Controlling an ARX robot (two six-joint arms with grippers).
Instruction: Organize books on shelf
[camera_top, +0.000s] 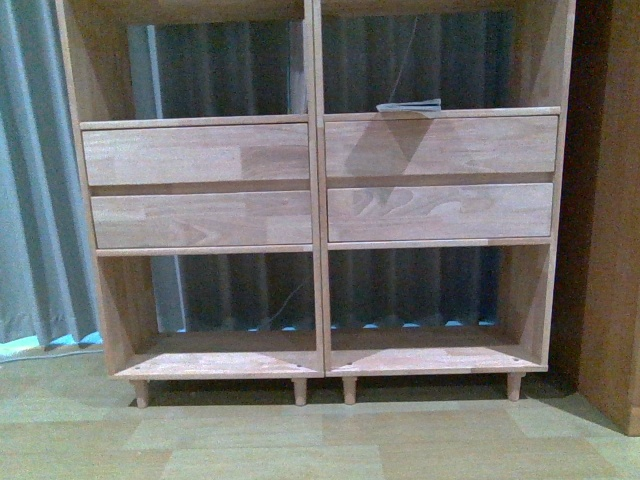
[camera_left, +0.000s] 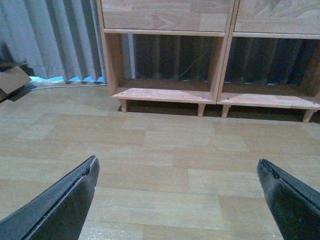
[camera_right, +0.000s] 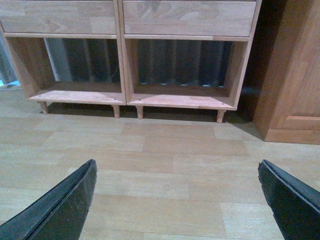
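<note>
Nearest the cameras, the left gripper (camera_left: 175, 200) and the right gripper (camera_right: 175, 200) each hang over the wood-plank floor (camera_left: 165, 145), dark fingers spread wide with only bare planks between them. Beyond, the light-wood shelf (camera_top: 318, 200) stands on short peg legs, with two drawer fronts in each column. A thin pale book (camera_top: 408, 105) lies flat on the board above the right column's drawers, at its front edge, left of centre. A grey curtain (camera_top: 40, 200) hangs behind; a darker cabinet (camera_right: 295, 75) stands just beside the shelf's right side.
</note>
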